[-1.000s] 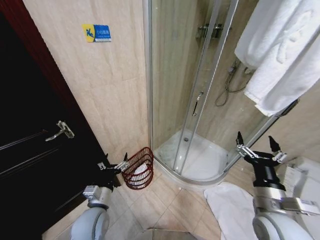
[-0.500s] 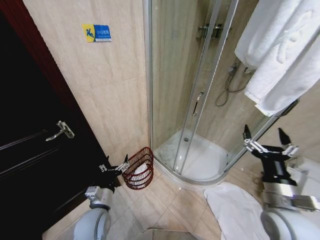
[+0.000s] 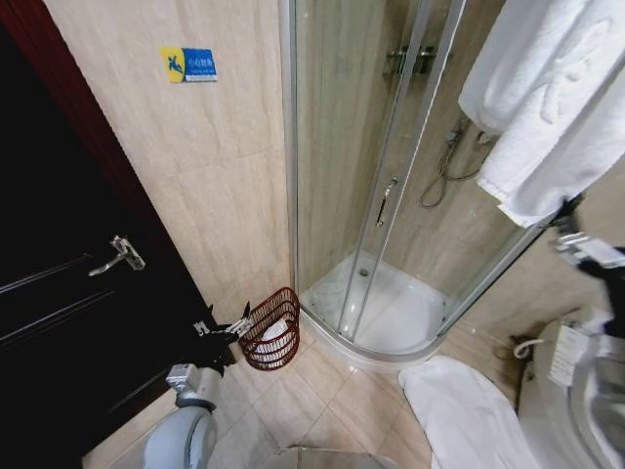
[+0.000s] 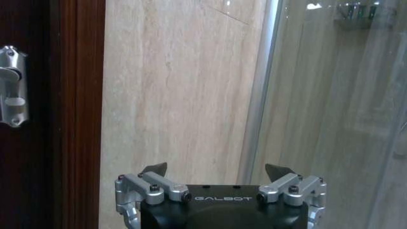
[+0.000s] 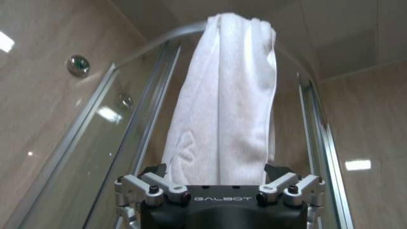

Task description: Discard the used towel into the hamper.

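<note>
One towel [image 3: 547, 107] hangs white and folded over the top rail of the shower enclosure [image 3: 391, 195], high at the enclosure's right side, and in our right wrist view the same towel [image 5: 222, 105] drapes down the curved glass straight ahead of our right gripper [image 5: 216, 168]. That gripper's two dark fingertips stand well apart, one to each side of the towel's lower end, and we cannot tell whether they touch the cloth. In our head view the right gripper [image 3: 586, 249] is raised just below the towel's bottom edge, beside the enclosure's right frame.

The hamper [image 3: 271, 330], reddish-brown with thin ribs, sits on the floor against the enclosure's left corner, where the glass meets the beige tiled wall [image 3: 195, 176]. Something white lies inside it. Our left gripper [image 3: 223, 325] hangs low just beside the hamper, on the side away from the enclosure, with its fingers spread and nothing between them; the left wrist view shows the left gripper [image 4: 216, 168] pointing at the tiled wall between the enclosure's frame and the dark door [image 3: 59, 293].

A white bath mat [image 3: 459, 410] lies on the floor in front of the enclosure's curved tray. A blue and yellow sign [image 3: 189, 64] is fixed on the wall, up and left of the enclosure.
</note>
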